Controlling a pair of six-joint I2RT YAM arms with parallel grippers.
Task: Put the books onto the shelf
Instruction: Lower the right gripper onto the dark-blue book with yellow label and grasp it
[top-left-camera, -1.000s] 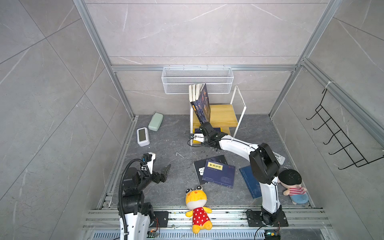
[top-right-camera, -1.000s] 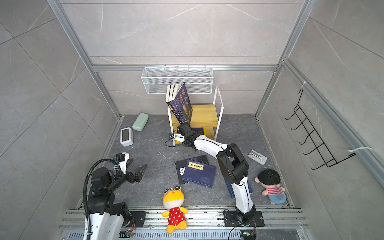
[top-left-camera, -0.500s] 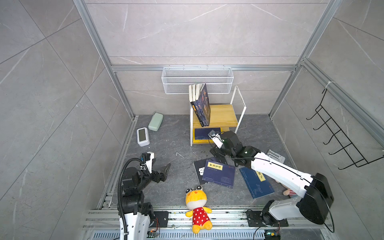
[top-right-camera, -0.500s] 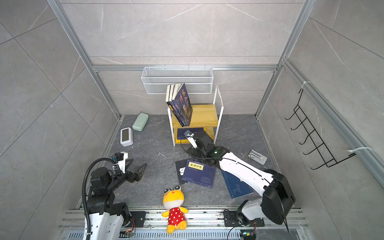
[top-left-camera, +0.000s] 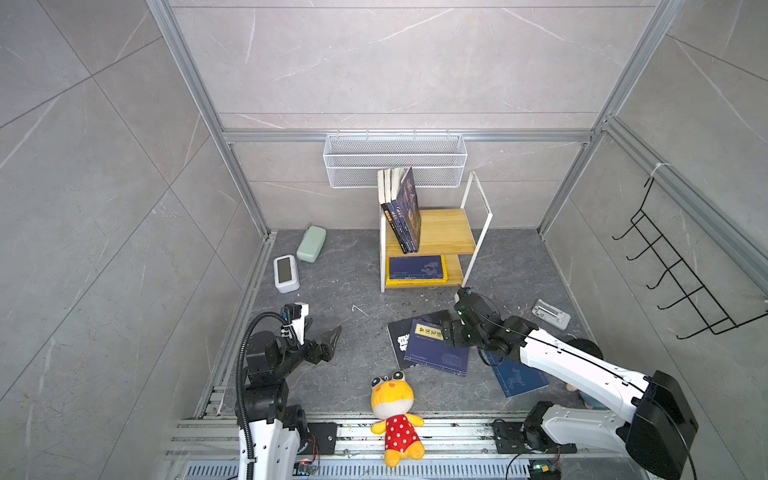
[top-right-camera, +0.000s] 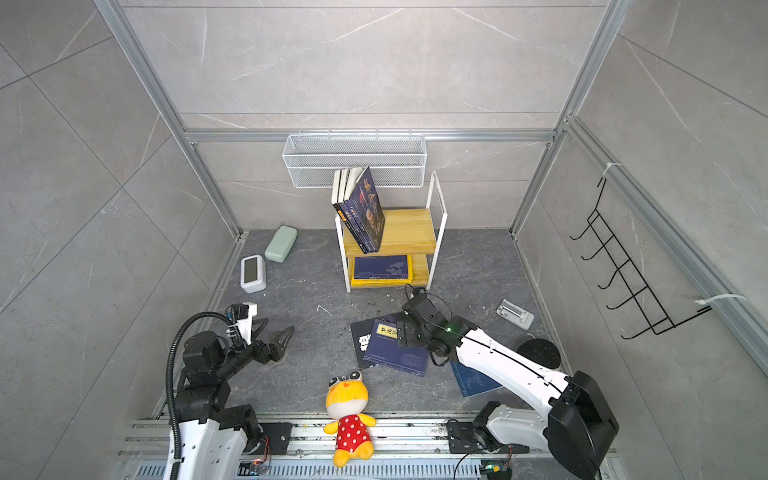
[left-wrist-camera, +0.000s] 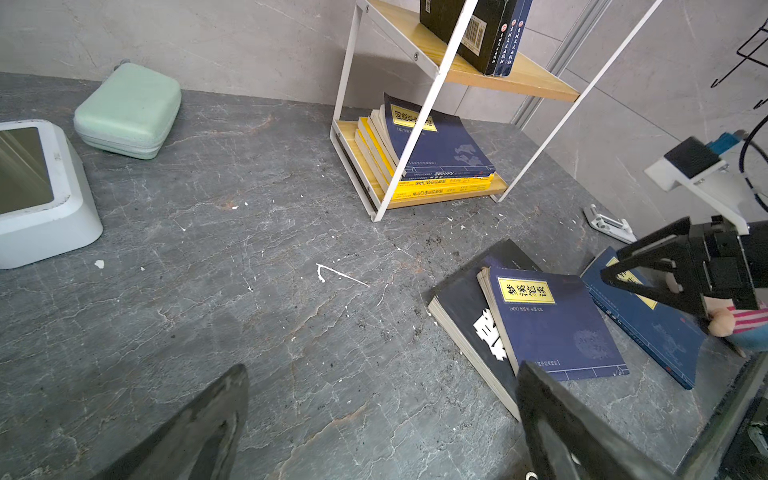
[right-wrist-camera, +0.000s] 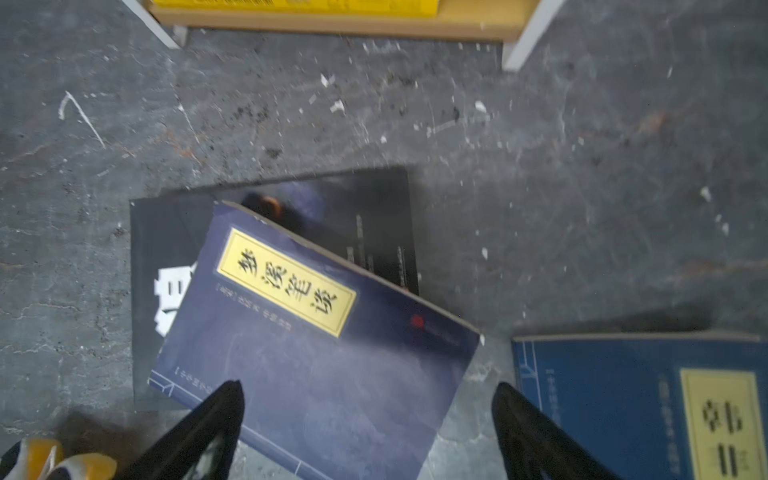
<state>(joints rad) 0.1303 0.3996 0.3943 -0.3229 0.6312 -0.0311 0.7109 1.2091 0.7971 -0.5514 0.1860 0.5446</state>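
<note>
The right pincer (right-wrist-camera: 368, 388) is spread wide and grips nothing. It hangs over the near edge of a navy book (right-wrist-camera: 316, 353) with a yellow title label. Whether a fingertip touches the cover cannot be told. That navy book lies askew on a larger black book (right-wrist-camera: 166, 232). Both rest flat on the dark grey surface (top-left-camera: 353, 291), in front of the shelf (top-left-camera: 446, 232). Just beside them, but apart, a blue book (right-wrist-camera: 602, 395) with a yellow label lies flat under the right arm.

The left pincer (left-wrist-camera: 382, 368) is also spread and empty. It sits above bare surface, well apart from the floor books.

On the shelf's upper wooden board a few dark books (top-left-camera: 405, 216) stand upright, leaning against the left side of the white frame. On the lower board a flat stack (top-left-camera: 415, 268) of yellow books carries a navy one on top.

A white wire mesh basket (top-left-camera: 395, 160) hangs on the back wall above the shelf. Left of the shelf are a pale green case (top-left-camera: 311, 243) and a white clock (top-left-camera: 286, 274). A small white holder (top-left-camera: 550, 314) lies to the right. A yellow plush toy (top-left-camera: 392, 411) in a red dotted outfit lies at the front rail. A doll (left-wrist-camera: 731, 322) in a striped top lies by the right arm.
</note>
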